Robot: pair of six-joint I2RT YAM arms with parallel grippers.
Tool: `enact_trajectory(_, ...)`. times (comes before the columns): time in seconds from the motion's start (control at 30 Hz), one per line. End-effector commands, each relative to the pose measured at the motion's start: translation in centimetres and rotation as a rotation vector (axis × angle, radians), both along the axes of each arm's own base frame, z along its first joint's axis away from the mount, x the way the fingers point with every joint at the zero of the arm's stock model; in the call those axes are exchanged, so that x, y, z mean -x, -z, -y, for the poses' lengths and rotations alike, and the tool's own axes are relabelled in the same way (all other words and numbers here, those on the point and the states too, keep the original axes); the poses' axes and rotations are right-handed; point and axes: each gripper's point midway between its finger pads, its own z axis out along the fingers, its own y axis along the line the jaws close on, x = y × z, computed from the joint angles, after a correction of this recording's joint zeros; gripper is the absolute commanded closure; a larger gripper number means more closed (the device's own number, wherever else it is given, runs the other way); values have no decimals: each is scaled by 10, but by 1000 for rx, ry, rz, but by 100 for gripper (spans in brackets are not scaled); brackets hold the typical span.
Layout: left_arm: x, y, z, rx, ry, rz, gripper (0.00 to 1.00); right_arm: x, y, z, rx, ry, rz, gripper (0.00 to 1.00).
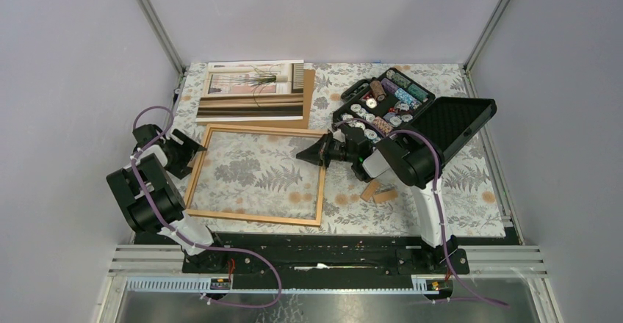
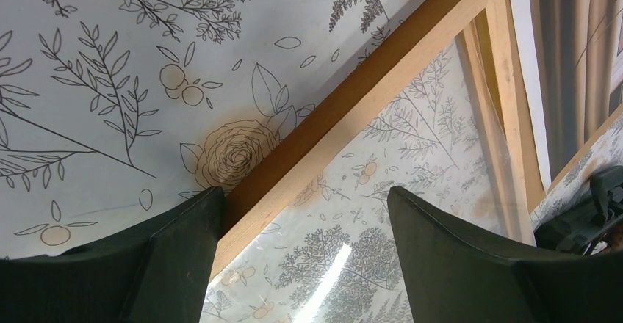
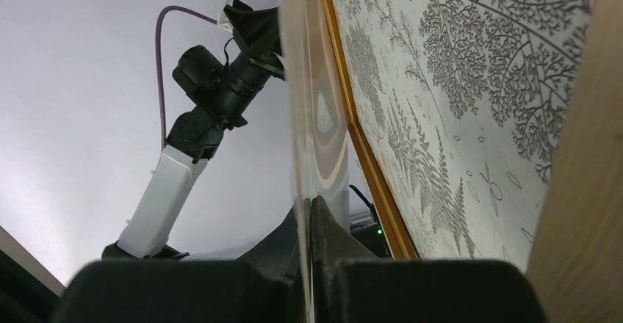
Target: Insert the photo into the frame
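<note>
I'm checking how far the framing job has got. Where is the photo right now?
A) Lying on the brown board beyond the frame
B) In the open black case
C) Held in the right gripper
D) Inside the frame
A: the photo lies face up on the brown board, past the far edge of the frame, which holds no print.

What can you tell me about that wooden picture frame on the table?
The frame is a big rectangle of thin, light orange-tan wood. It lies flat on the flowery tablecloth, whose pattern shows through its middle, so no picture is inside. The open left gripper straddles its left rail, one finger outside and one inside. At its right side the right gripper is shut on a thin clear sheet. The photo lies beyond its far edge.
</note>
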Motion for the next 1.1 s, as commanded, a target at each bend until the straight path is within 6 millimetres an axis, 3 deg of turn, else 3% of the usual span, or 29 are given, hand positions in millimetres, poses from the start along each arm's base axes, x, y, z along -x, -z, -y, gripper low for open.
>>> enact_trajectory(0.0,4,-2,32,137,61,7,16,11,-23,-18,-57,-97,178,98)
enact_trajectory(0.23,4,-2,32,136,64,8,16,7,-2,-19,59,-115,260,96)
enact_trajectory(0.47,4,-2,32,137,63,7,16,2,6,-18,133,-112,285,91)
enact_trajectory(0.6,3,-3,31,133,63,10,16,2,11,-15,161,-102,263,83)
enact_trajectory(0.8,3,-9,28,104,54,22,16,5,18,-5,283,-97,230,61)
enact_trajectory(1.07,1,-36,21,-32,42,60,8,9,35,12,513,-116,208,43)
